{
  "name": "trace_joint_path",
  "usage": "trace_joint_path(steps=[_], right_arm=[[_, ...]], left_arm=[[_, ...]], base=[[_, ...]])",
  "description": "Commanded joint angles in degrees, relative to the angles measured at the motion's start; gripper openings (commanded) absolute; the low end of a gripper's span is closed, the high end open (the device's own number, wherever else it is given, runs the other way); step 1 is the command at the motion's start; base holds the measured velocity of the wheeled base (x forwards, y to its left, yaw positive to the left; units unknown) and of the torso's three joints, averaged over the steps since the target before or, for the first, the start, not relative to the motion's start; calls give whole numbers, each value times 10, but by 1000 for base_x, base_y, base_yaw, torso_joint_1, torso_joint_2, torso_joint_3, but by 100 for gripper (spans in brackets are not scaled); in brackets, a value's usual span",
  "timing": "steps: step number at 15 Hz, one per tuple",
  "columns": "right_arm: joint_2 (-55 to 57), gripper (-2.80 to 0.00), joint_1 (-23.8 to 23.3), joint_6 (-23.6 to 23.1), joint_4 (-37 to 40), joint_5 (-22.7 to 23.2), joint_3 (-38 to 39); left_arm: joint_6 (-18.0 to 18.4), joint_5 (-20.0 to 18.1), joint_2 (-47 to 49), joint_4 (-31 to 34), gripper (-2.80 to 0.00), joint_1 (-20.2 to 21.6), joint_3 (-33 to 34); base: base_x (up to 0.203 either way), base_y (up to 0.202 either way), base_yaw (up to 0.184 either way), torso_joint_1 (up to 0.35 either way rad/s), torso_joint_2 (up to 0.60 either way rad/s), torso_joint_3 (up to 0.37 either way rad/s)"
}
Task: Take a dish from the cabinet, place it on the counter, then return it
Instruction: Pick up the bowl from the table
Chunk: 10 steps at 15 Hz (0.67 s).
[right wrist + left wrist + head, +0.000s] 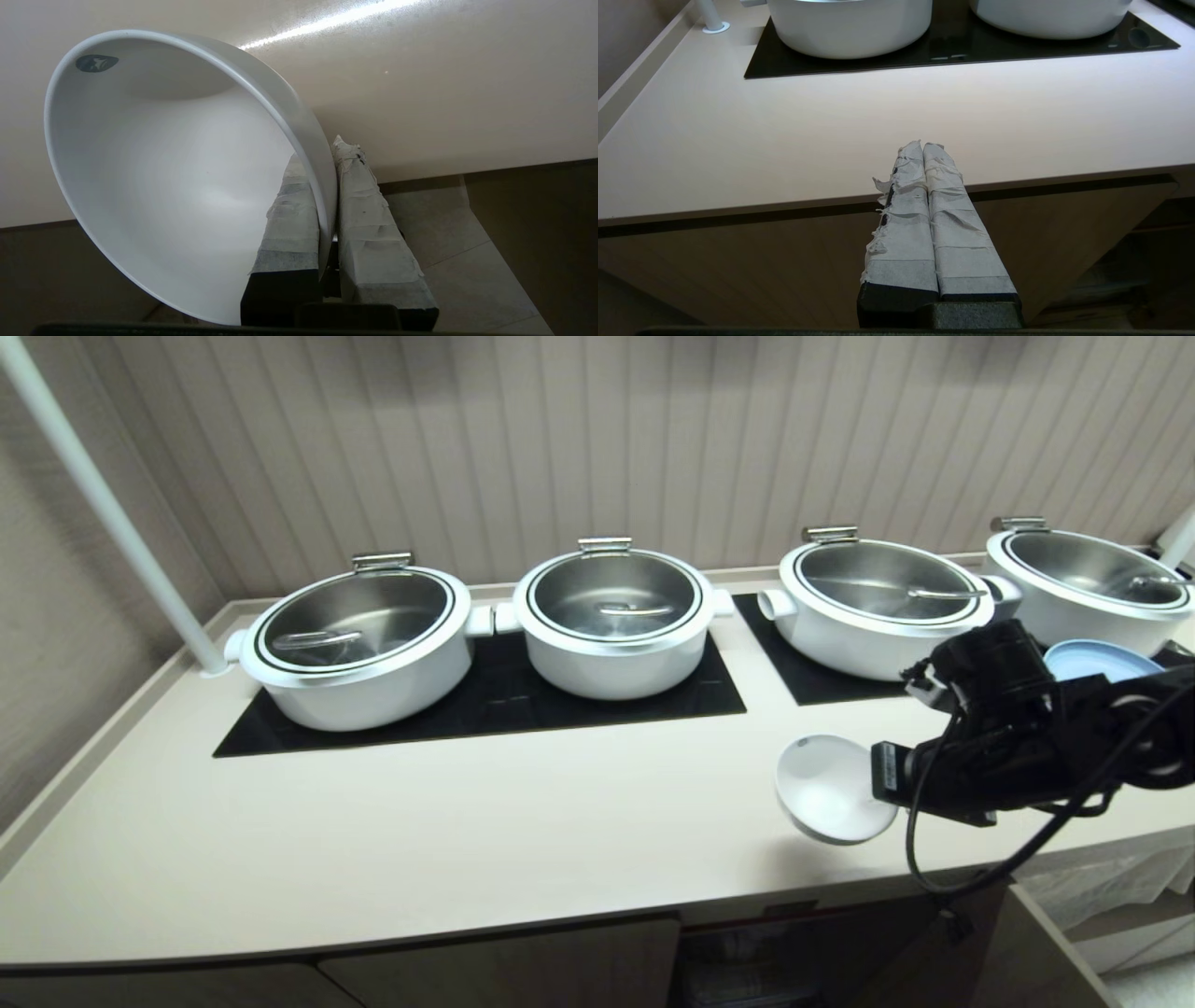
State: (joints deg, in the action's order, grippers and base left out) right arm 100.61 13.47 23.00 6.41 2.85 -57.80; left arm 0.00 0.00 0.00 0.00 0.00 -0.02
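The right end effector (327, 186) is clamped on the rim of the white dish (177, 186), held tilted over the surface (467, 840) front edge, while the left end effector (923, 149) sits clenched empty.

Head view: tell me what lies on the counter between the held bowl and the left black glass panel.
Nothing: bare counter between the bowl and left glass panel, in the head view.

The right gripper (887, 782) holds the white bowl (826, 789) by its rim, tilted, above the front right of the counter (420, 840). Four lidded white pots (611, 621) stand on black glass panels (485, 705) behind. A pastel blue plate (1097, 660) lies beyond the arm.
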Motion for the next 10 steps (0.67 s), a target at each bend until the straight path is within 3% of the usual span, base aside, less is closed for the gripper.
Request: trace_joint_path(steps=[1, 10], right_arm=[[-43, -280, 1, 1, -6, 1, 35], [-194, -280, 0, 3, -3, 1, 193]], left_arm=[[0, 0, 0, 0, -280, 0, 0], [0, 0, 0, 0, -280, 0, 0]], base=[[0, 0, 0, 0, 0, 0], [0, 0, 0, 0, 0, 0]])
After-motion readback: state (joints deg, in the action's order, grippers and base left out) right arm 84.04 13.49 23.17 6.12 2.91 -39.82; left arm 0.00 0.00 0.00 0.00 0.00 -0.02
